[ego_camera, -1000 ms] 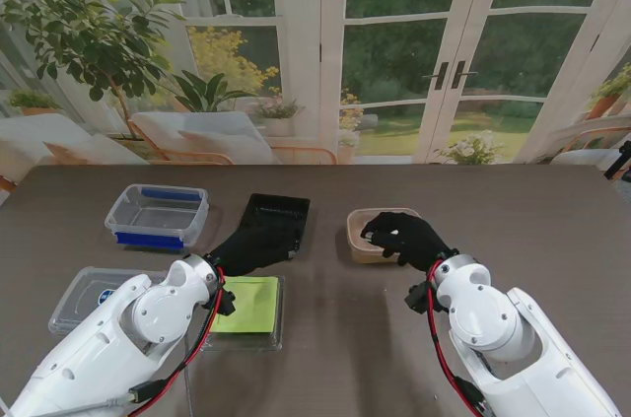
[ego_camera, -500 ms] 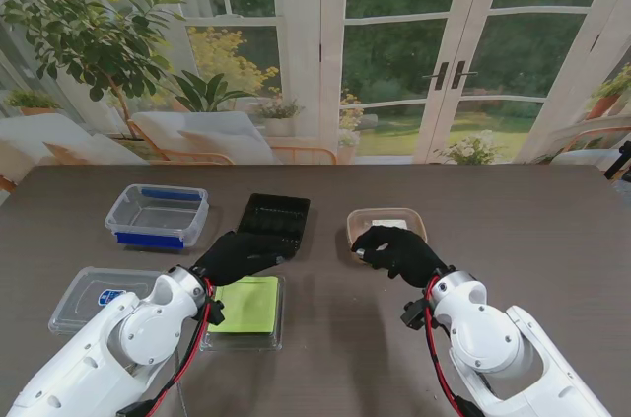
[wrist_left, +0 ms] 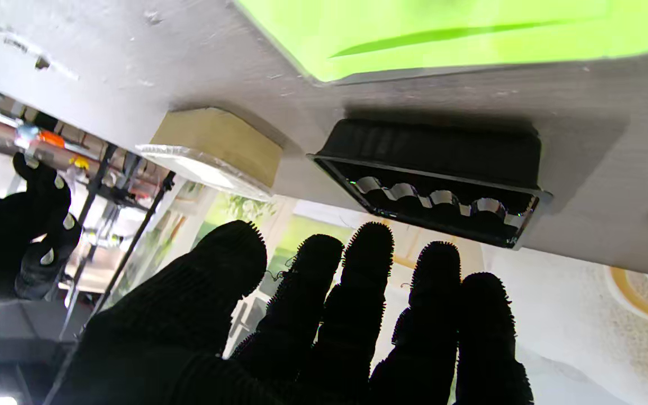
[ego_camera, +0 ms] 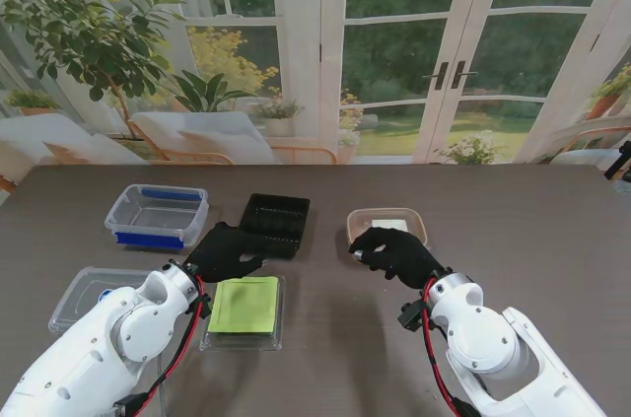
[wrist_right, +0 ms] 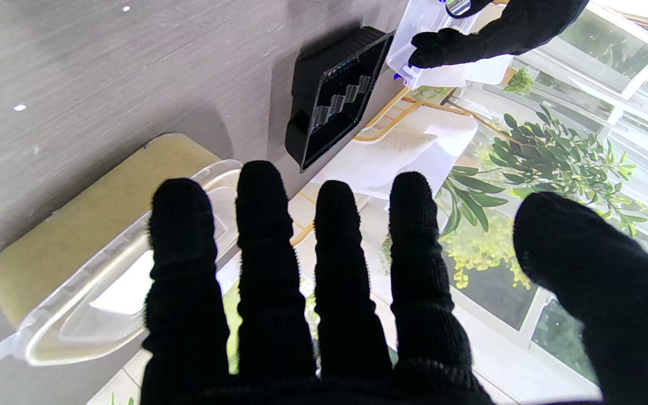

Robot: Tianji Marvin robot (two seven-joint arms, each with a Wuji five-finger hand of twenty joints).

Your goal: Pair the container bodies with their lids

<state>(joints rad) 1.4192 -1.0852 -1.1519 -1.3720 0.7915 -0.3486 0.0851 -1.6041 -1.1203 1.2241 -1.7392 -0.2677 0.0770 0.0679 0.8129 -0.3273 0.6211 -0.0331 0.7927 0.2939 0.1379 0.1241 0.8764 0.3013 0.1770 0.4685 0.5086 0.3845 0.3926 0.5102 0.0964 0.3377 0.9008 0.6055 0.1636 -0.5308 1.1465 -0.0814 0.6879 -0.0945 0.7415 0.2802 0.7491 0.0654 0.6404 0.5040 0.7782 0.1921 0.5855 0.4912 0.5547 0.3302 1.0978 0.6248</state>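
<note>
Withdrawn toward me since earlier, my left hand (ego_camera: 225,253) clears the black tray (ego_camera: 277,223); right hand (ego_camera: 390,253) hovers near the tan container (ego_camera: 386,222). Both empty, fingers spread.

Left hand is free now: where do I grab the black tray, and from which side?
Probably by the black tray's near short rim, left hand coming from my side: it lies flat and open-topped, thin lip exposed, thumb outside, fingers inside. The clear lid with the green sheet sits nearer me, so approach over it.

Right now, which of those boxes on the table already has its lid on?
The tan box by the right hand: a clear lid covers its top. The black tray and the blue-trimmed clear tub stand open.
</note>
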